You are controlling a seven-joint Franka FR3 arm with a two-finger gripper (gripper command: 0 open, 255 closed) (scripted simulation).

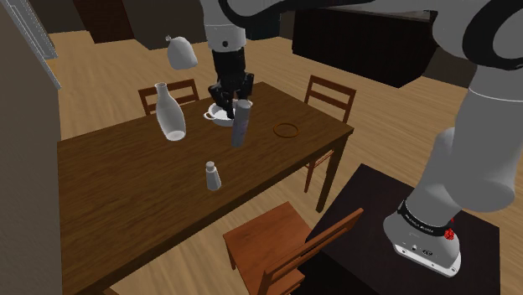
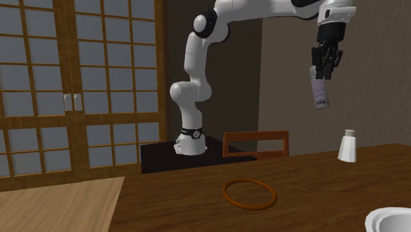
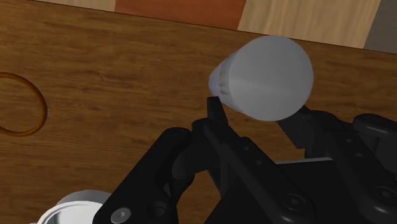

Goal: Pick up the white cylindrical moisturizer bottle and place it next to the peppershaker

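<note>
Aloft, pale grey cylindrical bottle (image 1: 240, 126), slightly tilted

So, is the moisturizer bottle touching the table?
Apart. The second exterior view shows the grey bottle clasped in the pincer, with bare wall between its lower end and the table.

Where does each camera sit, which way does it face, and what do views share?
Shoulder view: beside the stand, high, looking down across the table; arm and gripper show.
Second exterior view: low across the table, facing the arm's base; the gripper holds the bottle aloft.
Wrist view: on the hand, looking down; black fingers clasp the bottle.
Shared: the ring shows in all three.
</note>
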